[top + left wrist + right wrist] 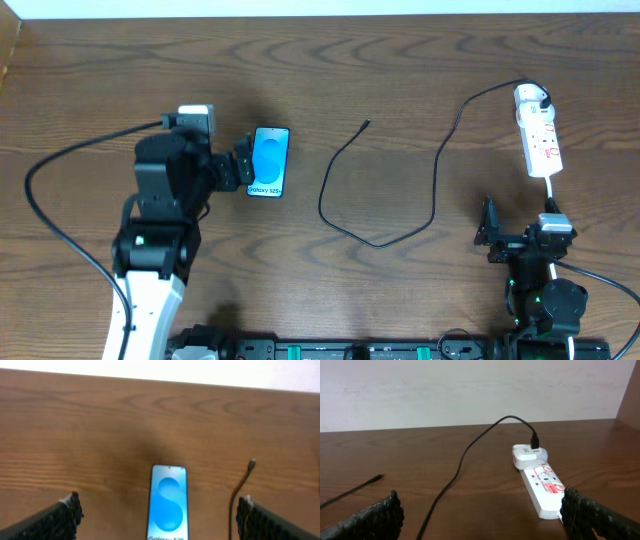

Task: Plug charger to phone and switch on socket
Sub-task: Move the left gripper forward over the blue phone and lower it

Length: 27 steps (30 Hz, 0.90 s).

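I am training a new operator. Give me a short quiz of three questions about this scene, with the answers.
1. True or false: the charger tip is already in the phone.
2. Which gripper is nearer the socket? A: left gripper. B: right gripper.
3. Fill in: the left gripper is ___.
Key: 1 false, the tip lies apart from the phone on the table; 2 B; 3 open.

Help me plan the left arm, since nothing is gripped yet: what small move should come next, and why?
Probably ease the left gripper onto the phone and close, to steady it. It is open, the phone centred between its fingers in the wrist view, and the cable tip lies loose on the table, apart from the phone.
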Each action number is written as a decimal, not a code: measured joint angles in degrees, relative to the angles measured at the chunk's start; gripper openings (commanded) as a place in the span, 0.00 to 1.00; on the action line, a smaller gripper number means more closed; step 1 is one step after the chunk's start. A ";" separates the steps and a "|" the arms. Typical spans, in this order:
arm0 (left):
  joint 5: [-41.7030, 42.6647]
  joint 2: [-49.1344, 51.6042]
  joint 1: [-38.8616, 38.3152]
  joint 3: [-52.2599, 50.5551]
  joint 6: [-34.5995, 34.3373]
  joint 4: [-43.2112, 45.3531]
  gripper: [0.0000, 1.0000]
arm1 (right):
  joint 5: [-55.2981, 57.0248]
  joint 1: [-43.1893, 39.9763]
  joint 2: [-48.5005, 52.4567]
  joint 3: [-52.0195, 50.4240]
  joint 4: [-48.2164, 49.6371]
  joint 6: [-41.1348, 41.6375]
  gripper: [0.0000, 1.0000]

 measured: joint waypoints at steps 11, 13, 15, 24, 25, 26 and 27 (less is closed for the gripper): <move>-1.31 15.63 -3.19 22.38 0.11 -22.25 0.98 | 0.00 0.00 0.00 0.00 -0.04 0.02 0.99; -2.86 18.56 -4.48 26.71 0.17 -26.10 0.98 | 0.00 0.00 0.00 0.00 -0.02 0.00 0.99; -3.78 20.52 -5.55 29.40 0.22 -27.96 0.98 | 0.00 0.00 0.00 0.00 -0.02 0.00 0.99; -5.14 24.83 -7.98 32.20 0.24 -24.87 0.98 | 0.00 0.00 0.00 0.00 -0.02 0.00 0.99; -5.07 24.83 -7.98 32.20 0.24 -24.83 0.98 | 0.00 0.00 0.00 0.00 -0.02 0.00 0.99; -4.96 24.83 -7.98 32.20 0.24 -24.83 0.98 | 0.00 0.00 0.00 0.00 -0.02 0.00 0.99; -4.92 24.83 -7.98 32.20 0.24 -24.85 0.98 | 0.00 0.00 0.00 0.00 -0.02 0.00 0.99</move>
